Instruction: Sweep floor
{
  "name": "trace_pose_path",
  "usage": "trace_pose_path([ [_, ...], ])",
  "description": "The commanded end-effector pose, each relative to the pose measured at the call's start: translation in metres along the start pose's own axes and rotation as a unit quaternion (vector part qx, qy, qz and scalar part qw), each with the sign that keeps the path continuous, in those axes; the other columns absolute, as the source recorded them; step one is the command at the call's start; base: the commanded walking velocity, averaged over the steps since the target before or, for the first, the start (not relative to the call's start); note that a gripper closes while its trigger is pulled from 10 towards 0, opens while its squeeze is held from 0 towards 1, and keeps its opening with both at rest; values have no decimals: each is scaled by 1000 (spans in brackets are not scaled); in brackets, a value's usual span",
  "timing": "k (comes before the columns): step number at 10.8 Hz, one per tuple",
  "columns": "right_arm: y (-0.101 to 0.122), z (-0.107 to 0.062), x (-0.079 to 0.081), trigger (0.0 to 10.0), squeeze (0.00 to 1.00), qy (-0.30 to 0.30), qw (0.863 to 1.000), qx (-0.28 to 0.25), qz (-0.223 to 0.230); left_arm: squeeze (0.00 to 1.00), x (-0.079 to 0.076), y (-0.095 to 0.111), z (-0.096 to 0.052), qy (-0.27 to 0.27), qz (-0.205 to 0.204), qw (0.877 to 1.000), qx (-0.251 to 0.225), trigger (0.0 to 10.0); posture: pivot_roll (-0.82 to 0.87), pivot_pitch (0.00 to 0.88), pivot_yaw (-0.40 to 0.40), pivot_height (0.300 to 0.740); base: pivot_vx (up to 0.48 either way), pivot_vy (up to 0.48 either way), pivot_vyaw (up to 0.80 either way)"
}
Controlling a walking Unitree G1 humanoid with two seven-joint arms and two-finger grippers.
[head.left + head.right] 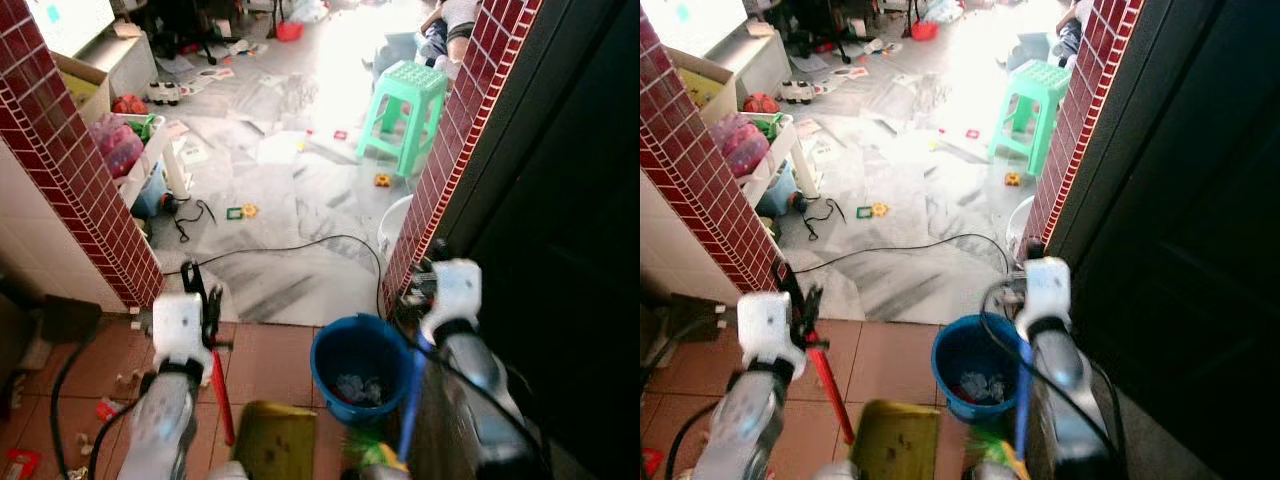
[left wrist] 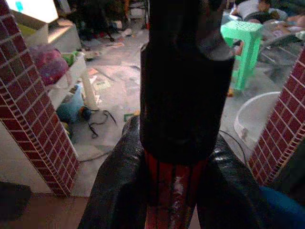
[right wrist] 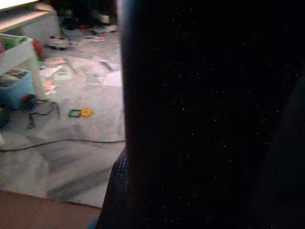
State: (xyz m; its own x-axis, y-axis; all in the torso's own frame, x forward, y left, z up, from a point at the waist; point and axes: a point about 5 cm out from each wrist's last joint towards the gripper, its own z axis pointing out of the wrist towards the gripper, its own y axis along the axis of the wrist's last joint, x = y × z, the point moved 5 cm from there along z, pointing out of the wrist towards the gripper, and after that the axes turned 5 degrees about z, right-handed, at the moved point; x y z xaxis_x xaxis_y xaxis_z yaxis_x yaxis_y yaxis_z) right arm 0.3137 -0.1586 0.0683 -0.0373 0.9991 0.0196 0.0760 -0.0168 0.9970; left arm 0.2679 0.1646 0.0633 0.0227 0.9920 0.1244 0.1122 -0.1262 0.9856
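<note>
My left gripper is shut on the black-capped red handle of a yellow-green dustpan, which sits low over the terracotta tiles; the left wrist view shows the handle clamped between both fingers. My right gripper is shut on a blue broom handle, with green and yellow bristles at the bottom edge. A blue bucket holding crumpled scraps stands between the arms. Beyond the doorway, small toy pieces and papers litter the grey marble floor.
Red-brick pillars frame the doorway. A black cable crosses the floor. A green stool, a white basin, a toy-filled shelf and a seated person lie beyond. A dark door stands on the right.
</note>
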Motion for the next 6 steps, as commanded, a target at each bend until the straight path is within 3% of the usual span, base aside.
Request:
trace_pose_path([
  [1, -2, -6, -21, 10000, 0, -44, 999, 0, 13, 0, 10, 1, -4, 20, -4, 1000, 3, 10000, -39, 0, 8, 740, 0, 0, 0],
  [2, -9, -12, -31, 10000, 0, -59, 998, 11, 6, 0, 13, -3, -10, 22, -6, 1000, 8, 10000, -41, 0, 9, 740, 0, 0, 0],
  [4, -15, -13, -31, 10000, 0, -49, 999, 23, -5, 0, 12, -7, -16, 9, -20, 1000, 22, 10000, -37, 0, -4, 740, 0, 0, 0],
  [6, -11, -7, -26, 10000, 0, -36, 999, 20, -8, 0, 5, -3, -14, -11, -23, 1000, 19, 10000, -40, 0, -4, 740, 0, 396, 0],
])
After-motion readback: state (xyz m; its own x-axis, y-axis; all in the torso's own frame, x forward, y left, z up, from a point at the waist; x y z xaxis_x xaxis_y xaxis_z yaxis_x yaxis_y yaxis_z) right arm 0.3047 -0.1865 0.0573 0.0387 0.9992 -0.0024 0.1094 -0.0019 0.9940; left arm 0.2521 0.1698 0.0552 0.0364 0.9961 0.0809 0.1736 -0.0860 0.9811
